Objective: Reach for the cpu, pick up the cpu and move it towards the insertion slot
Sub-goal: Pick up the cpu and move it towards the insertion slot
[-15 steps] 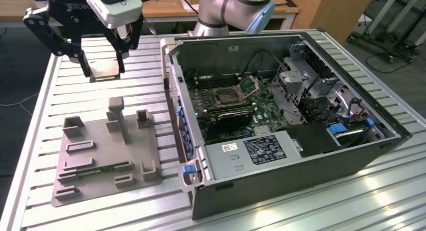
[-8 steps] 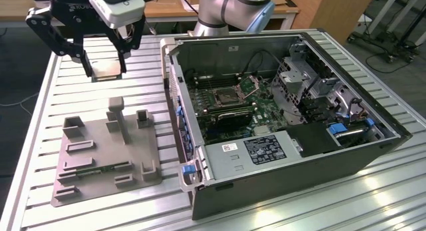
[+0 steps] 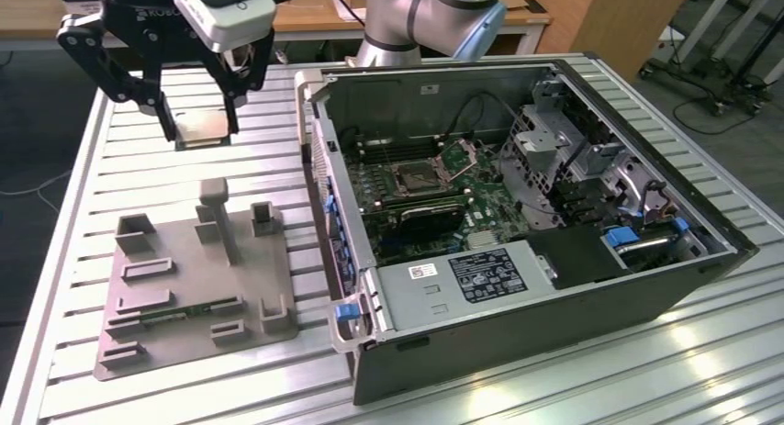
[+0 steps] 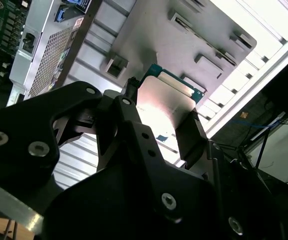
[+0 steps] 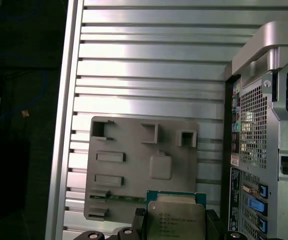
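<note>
One hand (image 3: 200, 133) shows in the exterior view, above the slatted worktop (image 3: 147, 195), clamped on the cpu (image 3: 206, 124), well apart from the insertion slot (image 3: 417, 175) inside the open computer case (image 3: 515, 333). In the second wrist view the cpu (image 4: 166, 105) sits between two dark fingers (image 4: 191, 132). In the first wrist view it hangs before the edge of the grey tray (image 5: 134, 170).

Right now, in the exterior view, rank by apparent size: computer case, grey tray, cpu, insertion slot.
1. computer case
2. grey tray
3. cpu and insertion slot: these look alike and the cpu may be nearer the camera, so unranked.
</note>
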Robot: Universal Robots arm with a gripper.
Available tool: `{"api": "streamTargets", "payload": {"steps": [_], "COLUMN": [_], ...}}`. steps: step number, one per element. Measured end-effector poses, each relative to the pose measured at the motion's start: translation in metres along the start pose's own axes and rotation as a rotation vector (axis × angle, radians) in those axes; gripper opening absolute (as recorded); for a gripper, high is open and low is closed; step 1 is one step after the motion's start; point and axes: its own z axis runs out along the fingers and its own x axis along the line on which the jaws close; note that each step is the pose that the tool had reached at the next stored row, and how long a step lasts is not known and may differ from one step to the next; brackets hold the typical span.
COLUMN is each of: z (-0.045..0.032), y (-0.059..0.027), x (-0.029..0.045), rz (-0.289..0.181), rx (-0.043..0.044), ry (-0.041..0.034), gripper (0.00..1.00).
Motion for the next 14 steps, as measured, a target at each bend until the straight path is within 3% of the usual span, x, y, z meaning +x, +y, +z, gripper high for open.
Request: {"api": "streamTargets", "payload": {"steps": [14], "z": [0.0], "y": [-0.0005], "x": [-0.0101], "rz": [0.0], "rx": [0.0], "ry": [0.0], "gripper": [0.55]}}
